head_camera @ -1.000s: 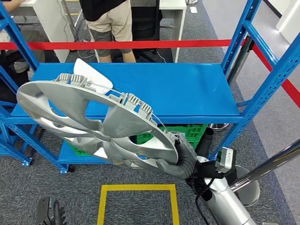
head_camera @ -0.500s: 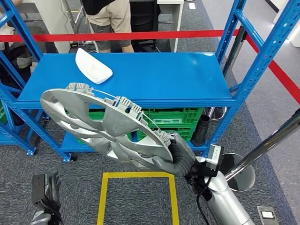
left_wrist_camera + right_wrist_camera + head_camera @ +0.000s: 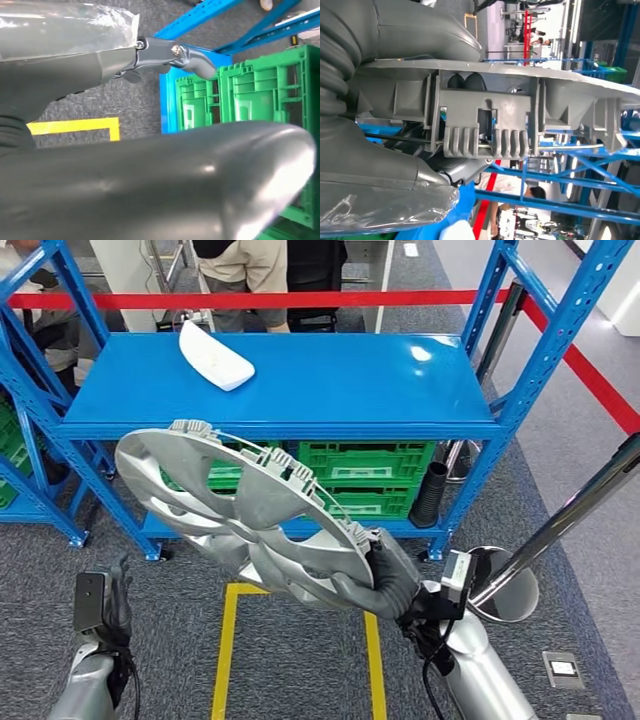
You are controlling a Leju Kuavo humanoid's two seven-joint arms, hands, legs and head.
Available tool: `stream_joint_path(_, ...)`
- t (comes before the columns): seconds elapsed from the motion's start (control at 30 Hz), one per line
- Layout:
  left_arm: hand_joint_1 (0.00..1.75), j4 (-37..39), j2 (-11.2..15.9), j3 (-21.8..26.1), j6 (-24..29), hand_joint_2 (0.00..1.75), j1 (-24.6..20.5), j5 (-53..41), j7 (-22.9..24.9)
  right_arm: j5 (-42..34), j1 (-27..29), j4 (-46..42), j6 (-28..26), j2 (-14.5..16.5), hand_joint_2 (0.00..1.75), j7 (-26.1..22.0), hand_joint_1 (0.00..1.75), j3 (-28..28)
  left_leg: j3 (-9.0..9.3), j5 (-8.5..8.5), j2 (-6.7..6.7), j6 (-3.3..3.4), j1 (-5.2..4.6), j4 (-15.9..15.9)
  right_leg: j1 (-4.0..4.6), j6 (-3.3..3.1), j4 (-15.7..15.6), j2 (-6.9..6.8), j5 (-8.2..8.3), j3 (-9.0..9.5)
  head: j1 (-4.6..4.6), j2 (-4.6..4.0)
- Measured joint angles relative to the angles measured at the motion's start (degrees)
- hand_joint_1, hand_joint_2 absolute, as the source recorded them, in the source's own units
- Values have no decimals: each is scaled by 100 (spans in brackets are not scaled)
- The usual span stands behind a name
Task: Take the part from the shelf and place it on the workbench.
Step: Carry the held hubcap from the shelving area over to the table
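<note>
A large silver wheel cover (image 3: 226, 495) hangs tilted in the air in front of the blue shelf (image 3: 340, 380). My right hand (image 3: 389, 585) grips its near rim from the lower right. In the right wrist view the cover's ribbed clips (image 3: 490, 100) sit between the thick thumb (image 3: 425, 35) and the fingers (image 3: 376, 165). My left hand (image 3: 102, 610) hangs low at the left, away from the cover and holding nothing. The left wrist view has its thumb (image 3: 113, 180) and a dark finger (image 3: 181, 52) spread apart.
A white part (image 3: 215, 357) lies on the shelf's top board. Green crates (image 3: 362, 475) stand on the lower level. Red tape (image 3: 340, 298) runs behind, with a person (image 3: 241, 270) beyond it. A yellow floor square (image 3: 226, 640) lies below and a stanchion pole (image 3: 566, 515) stands at right.
The whole picture has shifted: the shelf sits higher and further off, so the camera moved. My left hand has come further into view at lower left. The wheel cover stays in my right hand.
</note>
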Motion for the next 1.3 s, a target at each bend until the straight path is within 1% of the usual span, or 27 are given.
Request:
stream_joint_path(0.03, 0, 23, -4, -22, -7, 0, -8, 32, 27, -3, 21, -3, 15, -1, 175, 0, 175, -16, -72, 70, 17, 50, 6, -12, -2, 24, 139, 5, -188, -58, 8, 0)
stream_joint_path(0.1, 0, 93, -4, -45, -13, 0, -20, 107, 106, -17, 32, -1, 63, -4, 175, -2, 175, -39, -231, 191, 51, 119, -2, -15, -6, 46, 756, 8, -739, -224, 40, 0)
stream_joint_path(0.13, 0, 150, -2, -47, -16, 0, -21, 147, 160, -28, 30, 4, 90, -6, 175, -5, 175, -47, -311, 247, 71, 135, -16, -12, -6, 52, 1132, 9, -924, -298, 55, 0)
stream_joint_path(0.17, 0, 220, -1, -46, -19, 0, -15, 186, 214, -43, 25, 11, 114, -8, 175, -11, 175, -54, -386, 299, 98, 144, -31, -8, -5, 53, 1424, 9, -980, -328, 65, 0)
stream_joint_path(0.2, 0, 294, 1, -44, -21, 0, -6, 218, 266, -58, 20, 21, 133, -9, 175, -18, 175, -59, -456, 348, 126, 147, -46, -1, -3, 46, 1554, 7, -908, -289, 72, 0)
stream_joint_path(0.23, 0, 369, 3, -42, -30, 0, 3, 252, 327, -72, 12, 33, 154, -13, 175, -26, 175, -63, -517, 390, 156, 145, -59, 7, 2, 28, 1481, -1, -755, -158, 74, 0)
stream_joint_path(0.3, 0, 541, 15, -33, -106, 0, 23, 342, 506, -93, -15, 59, 194, -29, 175, -56, 175, -69, -601, 454, 227, 127, -88, 29, 43, -49, 791, -122, -517, 373, 78, 0)
stream_joint_path(0.37, 0, 727, 41, -16, -201, 0, 58, 436, 729, -101, -61, 85, 233, -50, 175, -115, 175, -72, -635, 504, 312, 83, -110, 52, 104, -131, 20, -278, -560, 878, 75, 0)
stream_joint_path(0.4, 0, 816, 55, -3, -224, 0, 80, 463, 829, -104, -81, 98, 248, -60, 175, -151, 175, -73, -644, 527, 365, 51, -113, 58, 128, -155, -188, -303, -618, 992, 76, 0)
stream_joint_path(0.47, 0, 984, 84, 26, -221, 0, 121, 493, 1024, -114, -96, 130, 264, -83, 175, -208, 175, -79, -661, 559, 457, -19, -101, 62, 125, -206, -309, -215, -606, 992, 76, 0)
stream_joint_path(0.5, 0, 1064, 96, 44, -211, 0, 145, 506, 1114, -119, -98, 146, 269, -95, 175, -221, 175, -81, -679, 511, 432, -55, -92, 97, 111, -240, -339, -164, -568, 973, 76, 0)
stream_joint_path(0.57, 0, 1208, 122, 93, -160, 0, 218, 543, 1278, -120, -94, 176, 279, -109, 175, -227, 175, -81, -808, 193, 257, -122, -66, 455, 77, -309, -374, -70, -472, 919, 67, 0)
stream_joint_path(0.63, 0, 1348, 151, 168, -52, 0, 332, 609, 1478, -121, -76, 201, 289, -111, 175, -229, 175, -76, -1054, -235, 97, -174, -48, 1187, 73, -335, -355, 41, -409, 836, 55, 0)
stream_joint_path(0.67, 0, 1410, 163, 214, 8, 0, 399, 646, 1579, -122, -59, 211, 290, -111, 175, -230, 175, -75, -1139, -349, 70, -189, -45, 1483, 73, -334, -332, 104, -384, 792, 53, 0)
stream_joint_path(0.7, 0, 1466, 173, 258, 56, 0, 464, 679, 1668, -122, -45, 221, 291, -111, 175, -229, 175, -75, -1139, -358, 59, -195, -44, 1597, 72, -328, -299, 167, -366, 744, 52, 0)
stream_joint_path(0.73, 0, 1513, 180, 299, 91, 0, 522, 703, 1736, -122, -35, 229, 292, -111, 175, -228, 175, -75, -1037, -268, 50, -193, -42, 1490, 71, -322, -258, 228, -354, 696, 51, 0)
stream_joint_path(0.8, 0, 1580, 192, 368, 158, 0, 592, 731, 1827, -122, -28, 236, 296, -111, 175, -226, 175, -75, -613, 1, -67, -162, -27, 800, 67, -302, -162, 332, -352, 604, 52, 0)
stream_joint_path(0.87, 0, 1639, 203, 428, 210, 0, 638, 749, 1890, -121, -39, 238, 299, -110, 175, -220, 175, -73, -321, 130, -257, -114, -12, 275, 71, -248, -81, 428, -346, 515, 55, 0)
stream_joint_path(0.9, 0, 1667, 207, 450, 223, 0, 663, 755, 1905, -120, -44, 238, 300, -110, 175, -215, 175, -72, -284, 125, -313, -92, -12, 192, 68, -207, -62, 478, -328, 477, 55, 0)
stream_joint_path(0.97, 0, 1706, 199, 481, 226, 0, 698, 750, 1914, -115, -45, 239, 301, -111, 175, -199, 175, -74, -317, 172, -244, -35, -8, 165, 60, -111, -58, 573, -277, 420, 54, 0)
stream_joint_path(1.0, 0, 1719, 192, 493, 222, 0, 698, 738, 1911, -110, -44, 239, 302, -113, 175, -192, 175, -77, -337, 201, -188, 12, 1, 133, 65, -72, -34, 551, -308, 382, 59, 0)
stream_joint_path(1.07, 0, 1733, 177, 508, 216, 0, 696, 704, 1891, -101, -49, 239, 305, -115, 175, -181, 175, -80, -402, 279, -65, 108, 24, 69, 71, -14, 282, 355, -602, 228, 105, 0)
stream_joint_path(1.13, 0, 1742, 179, 518, 216, 0, 705, 671, 1863, -93, -54, 242, 308, -115, 175, -176, 175, -74, -485, 335, 55, 141, 12, 64, 50, 36, 976, 140, -1048, -18, 151, 0)
stream_joint_path(1.17, 0, 1747, 178, 521, 218, 0, 709, 654, 1853, -91, -54, 247, 308, -115, 175, -173, 175, -70, -526, 358, 120, 141, 8, 69, 38, 59, 1295, 101, -1177, -108, 155, 0)
stream_joint_path(1.2, 0, 1751, 178, 522, 220, 0, 712, 640, 1843, -89, -53, 253, 308, -115, 175, -169, 175, -68, -563, 381, 185, 138, 5, 76, 28, 75, 1463, 83, -1196, -123, 158, 0)
stream_joint_path(1.23, 0, 1754, 177, 524, 221, 0, 712, 631, 1829, -89, -53, 259, 307, -115, 175, -164, 175, -67, -596, 403, 249, 131, 4, 84, 22, 84, 1410, 67, -1108, -28, 160, 0)
stream_joint_path(1.3, 0, 1759, 172, 527, 226, 0, 711, 623, 1794, -87, -53, 263, 306, -115, 175, -157, 175, -66, -640, 436, 369, 108, 0, 105, 25, 66, 724, -68, -807, 461, 162, 0)
